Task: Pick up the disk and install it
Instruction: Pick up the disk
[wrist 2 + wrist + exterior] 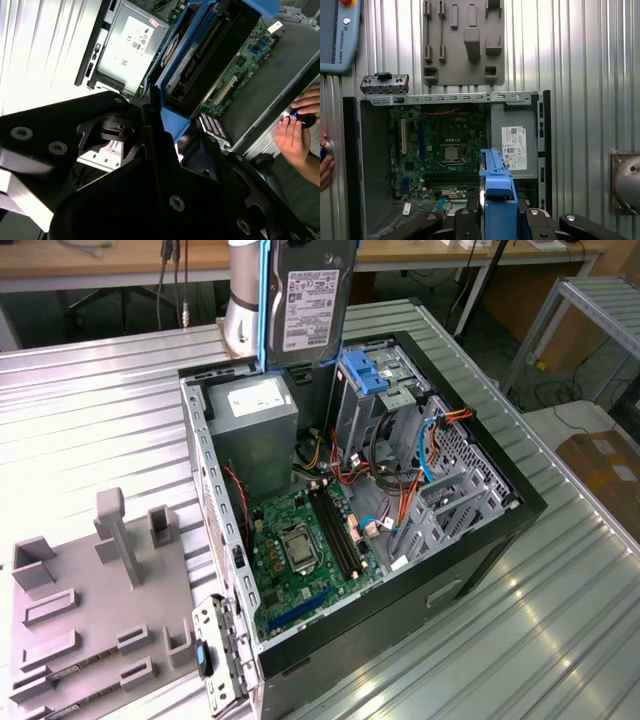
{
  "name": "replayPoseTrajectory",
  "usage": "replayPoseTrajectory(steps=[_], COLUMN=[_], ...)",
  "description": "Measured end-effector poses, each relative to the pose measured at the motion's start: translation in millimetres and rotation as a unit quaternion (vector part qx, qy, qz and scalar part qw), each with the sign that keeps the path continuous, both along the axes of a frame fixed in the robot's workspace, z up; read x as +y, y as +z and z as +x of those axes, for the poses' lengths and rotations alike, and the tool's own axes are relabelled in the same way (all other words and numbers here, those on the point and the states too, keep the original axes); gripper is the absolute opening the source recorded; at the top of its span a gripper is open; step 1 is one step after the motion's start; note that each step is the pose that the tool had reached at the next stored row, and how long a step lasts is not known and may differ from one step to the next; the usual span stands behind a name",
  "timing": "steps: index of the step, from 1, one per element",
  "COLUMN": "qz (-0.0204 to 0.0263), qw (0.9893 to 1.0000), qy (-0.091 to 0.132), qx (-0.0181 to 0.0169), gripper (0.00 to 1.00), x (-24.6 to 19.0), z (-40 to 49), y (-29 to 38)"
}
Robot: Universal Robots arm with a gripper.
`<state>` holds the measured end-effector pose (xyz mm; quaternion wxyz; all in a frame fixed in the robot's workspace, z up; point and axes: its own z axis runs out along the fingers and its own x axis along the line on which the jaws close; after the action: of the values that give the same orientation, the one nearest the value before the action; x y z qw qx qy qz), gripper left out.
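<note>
Gripper (498, 216) of mine is clamped from both sides on the disk (312, 300), with its fingers (466, 220) pressing the blue rails. The disk hangs upright above the open computer case (200, 480), over the end where the power supply sits. Its white label faces the exterior view, but the print is too small for me to read.

From the exterior view's left, a grey fixture plate (90, 620) with upright blocks lies on the ribbed metal table (90, 410). Next comes the case. It holds the grey power supply box (255, 415) with its own white sticker, the green motherboard (300, 550), a blue bracket (368, 375) in the drive cage, and orange, red and blue cables (425, 455). In the second wrist view a person's hand (295, 130) is beside the case.
</note>
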<state>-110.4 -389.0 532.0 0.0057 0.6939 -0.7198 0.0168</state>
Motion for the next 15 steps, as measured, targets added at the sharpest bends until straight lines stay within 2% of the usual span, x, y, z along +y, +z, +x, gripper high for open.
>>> replayPoseTrajectory(steps=[1, 2, 4, 12, 14, 15], qz=[0.0028, 0.0098, 0.0127, 0.0127, 0.0127, 0.0127], qw=[1.0, 1.0, 0.9999, 0.9999, 0.9999, 0.9999], qy=[0.0, 0.0, 0.0, -0.001, -0.001, -0.001], qx=[0.0001, 0.0, 0.0001, 0.0001, 0.0, 0.0], gripper=[0.37, 0.37, 0.37, 0.37, 0.37, 0.37], x=[-0.7, -2.7, -8.6, -21.4, -32.4, -35.3], z=[1.4, 3.7, 8.5, 23.6, 27.1, 27.7], y=[-0.2, -0.6, -0.8, -1.7, -2.2, -2.3])
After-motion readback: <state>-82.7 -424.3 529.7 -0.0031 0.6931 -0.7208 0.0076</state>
